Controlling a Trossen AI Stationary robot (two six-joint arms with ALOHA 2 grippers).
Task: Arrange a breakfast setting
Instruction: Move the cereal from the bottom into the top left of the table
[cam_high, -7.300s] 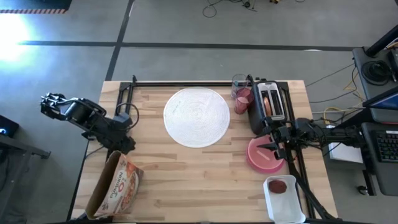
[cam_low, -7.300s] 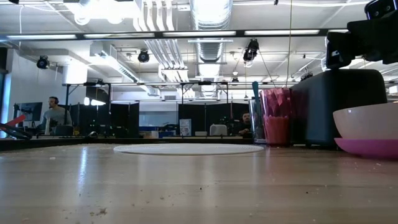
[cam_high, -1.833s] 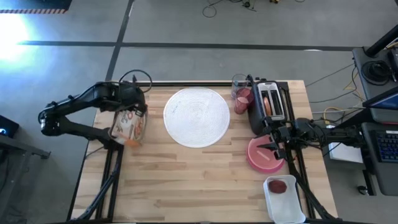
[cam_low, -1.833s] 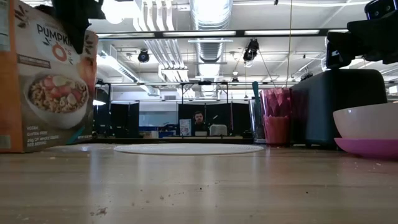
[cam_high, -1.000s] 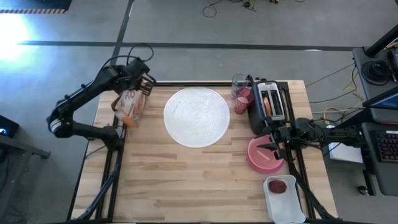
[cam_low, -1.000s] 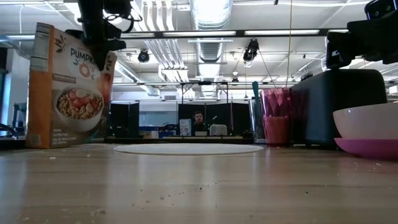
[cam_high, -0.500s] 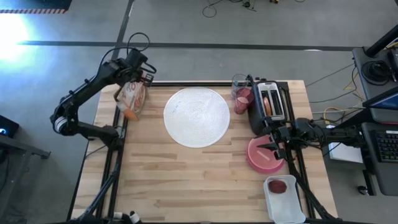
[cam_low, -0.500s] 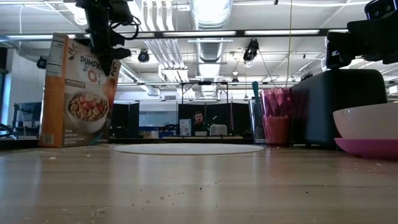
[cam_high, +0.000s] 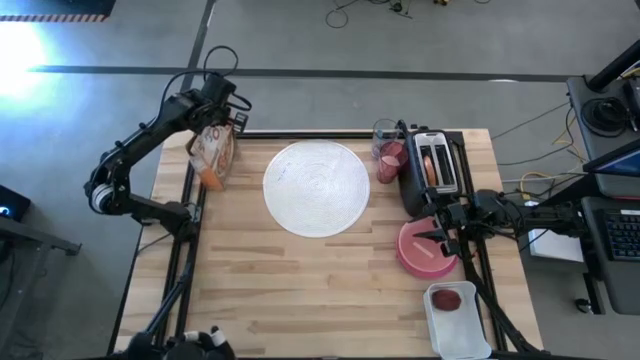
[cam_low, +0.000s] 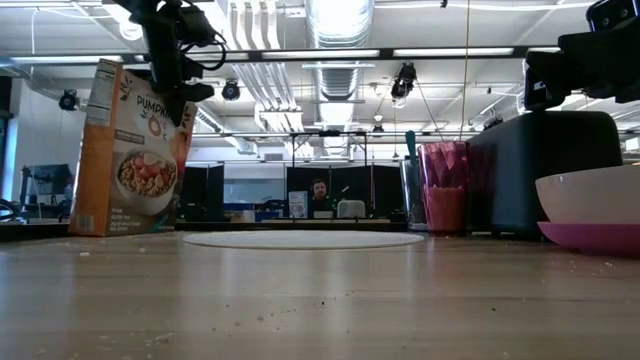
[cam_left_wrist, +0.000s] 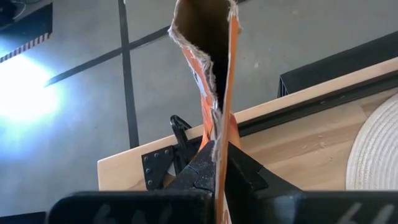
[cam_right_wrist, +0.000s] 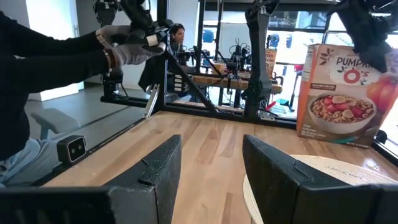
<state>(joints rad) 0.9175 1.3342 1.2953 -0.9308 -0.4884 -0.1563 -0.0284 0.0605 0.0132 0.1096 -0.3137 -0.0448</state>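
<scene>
Left gripper (cam_high: 213, 110) pinched shut on top flap of cereal box (cam_high: 212, 158), at table's far left corner
Carried box farther back and nearer upright than moments before, just left of large white round disc (cam_high: 316, 187); lower edge seemingly at wooden table (cam_high: 300, 290). Right gripper (cam_high: 437, 236) parked, fingers apart and empty, over translucent peach bowl (cam_high: 424, 250) on small magenta plate (cam_low: 590, 236), unchanged

bare desk (cam_high: 300, 290) across near half, cereal box (cam_high: 213, 157) blocks far left corner, white disc (cam_high: 316, 187) flat centre, toaster (cam_high: 432, 170), tumbler (cam_high: 390, 160), bowl (cam_high: 425, 247), tray (cam_high: 457, 320) crowd right edge
</scene>
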